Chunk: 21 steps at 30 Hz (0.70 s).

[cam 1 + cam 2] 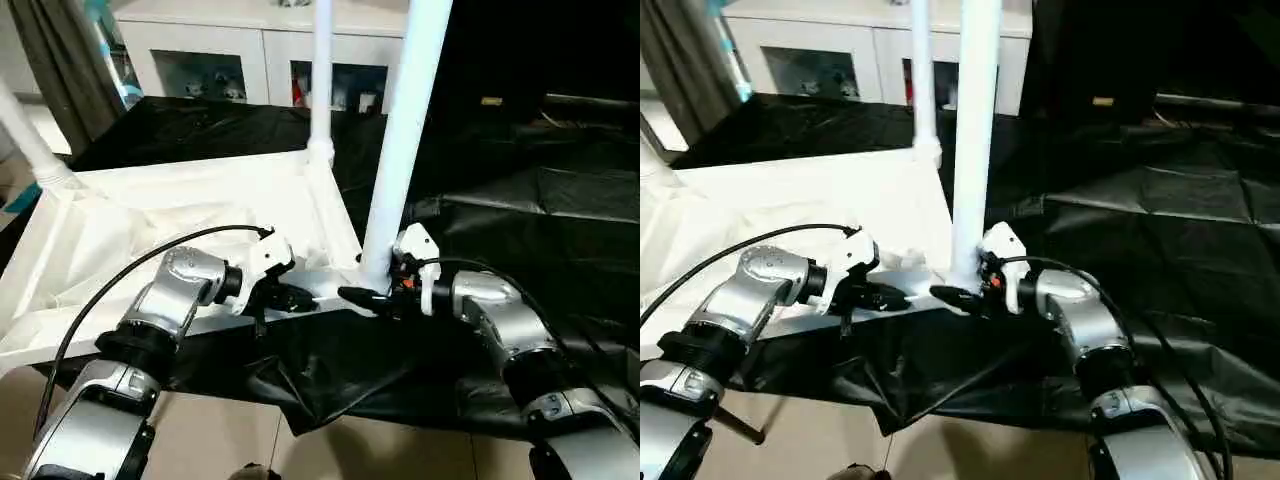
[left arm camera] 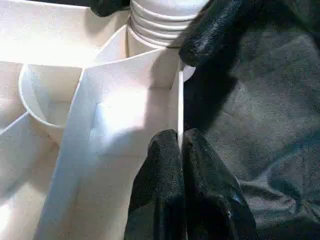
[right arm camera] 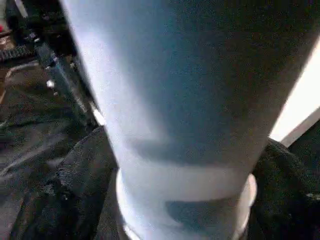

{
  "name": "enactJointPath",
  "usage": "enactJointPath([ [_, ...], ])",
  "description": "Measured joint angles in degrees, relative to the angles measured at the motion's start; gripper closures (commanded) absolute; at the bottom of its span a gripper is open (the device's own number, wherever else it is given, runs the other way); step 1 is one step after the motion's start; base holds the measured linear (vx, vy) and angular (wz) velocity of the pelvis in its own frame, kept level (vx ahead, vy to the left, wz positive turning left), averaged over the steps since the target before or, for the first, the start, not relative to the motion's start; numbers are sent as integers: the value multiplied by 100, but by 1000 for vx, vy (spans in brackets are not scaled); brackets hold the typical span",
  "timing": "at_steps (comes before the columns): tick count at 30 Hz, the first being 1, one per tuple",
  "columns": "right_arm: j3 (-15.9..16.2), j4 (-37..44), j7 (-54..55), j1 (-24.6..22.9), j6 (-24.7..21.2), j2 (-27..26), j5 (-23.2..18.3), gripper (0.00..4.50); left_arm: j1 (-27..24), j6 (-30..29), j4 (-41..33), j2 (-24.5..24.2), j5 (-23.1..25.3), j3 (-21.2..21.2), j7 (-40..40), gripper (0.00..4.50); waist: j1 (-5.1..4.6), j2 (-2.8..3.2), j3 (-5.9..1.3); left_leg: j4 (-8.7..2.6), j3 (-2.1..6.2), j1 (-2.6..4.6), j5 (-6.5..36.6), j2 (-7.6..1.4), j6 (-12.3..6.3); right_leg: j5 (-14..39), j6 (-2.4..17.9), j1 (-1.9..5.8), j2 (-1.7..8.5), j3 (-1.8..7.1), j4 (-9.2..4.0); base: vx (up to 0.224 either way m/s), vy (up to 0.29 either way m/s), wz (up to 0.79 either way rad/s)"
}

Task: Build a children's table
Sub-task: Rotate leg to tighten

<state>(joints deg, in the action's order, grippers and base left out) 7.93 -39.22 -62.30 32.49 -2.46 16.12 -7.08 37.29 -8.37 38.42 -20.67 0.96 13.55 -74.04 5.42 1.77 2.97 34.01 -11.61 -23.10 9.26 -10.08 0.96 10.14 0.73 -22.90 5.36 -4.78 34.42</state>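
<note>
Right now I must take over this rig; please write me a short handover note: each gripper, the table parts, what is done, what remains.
Left gripper: shut on the rim of the upside-down white plastic tabletop, near the front corner.
Right gripper: at the base of the near white tube leg; cannot tell if closed.
Done: three legs stand in corner sockets, including the far leg and left leg.
Left: confirm the near leg is seated, check the fourth corner, turn the table upright.

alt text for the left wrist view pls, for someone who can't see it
The left gripper has its two black fingers pinched on the thin white edge wall of the upturned children's table, beside a corner socket holding a ribbed leg end. Another black finger presses near that leg, and black sheeting lies beyond the edge.
</note>
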Motion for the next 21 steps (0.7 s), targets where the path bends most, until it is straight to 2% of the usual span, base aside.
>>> enactJointPath([
  [8, -87, 71, 212, -70, -174, -154, -10, 164, -25, 3, 4, 65, -12, -2, 92, 450, -3, 0, 0, 0, 0, 0, 0, 0, 0, 0, -1, -1, 0, 0, 0, 0, 0, 0],
  [13, -382, -479, 1897, 147, 33, -633, 174, 173, 190, 71, 448, 437, 129, -117, 1124, 450, -53, 1, -1, -2, 0, 18, 0, 2, 2, -7, 9, 4, 0, 5, 3, 0, 0, 0],
  [17, -873, -1175, 3919, 551, 98, -1291, 249, 174, 465, 51, 935, 939, 291, -220, 2220, 450, -92, 0, -3, -4, 1, 34, 0, 6, 2, 11, -22, 12, 0, 13, -1, 0, 0, 0],
  [21, -987, -1550, 4570, 765, 254, -1410, 301, 174, 609, 15, 1186, 1207, 321, -254, 2631, 450, -78, 7, -6, -5, 0, 37, 0, 25, 1, 13, -27, 19, 0, 47, -7, 0, 0, 0],
])
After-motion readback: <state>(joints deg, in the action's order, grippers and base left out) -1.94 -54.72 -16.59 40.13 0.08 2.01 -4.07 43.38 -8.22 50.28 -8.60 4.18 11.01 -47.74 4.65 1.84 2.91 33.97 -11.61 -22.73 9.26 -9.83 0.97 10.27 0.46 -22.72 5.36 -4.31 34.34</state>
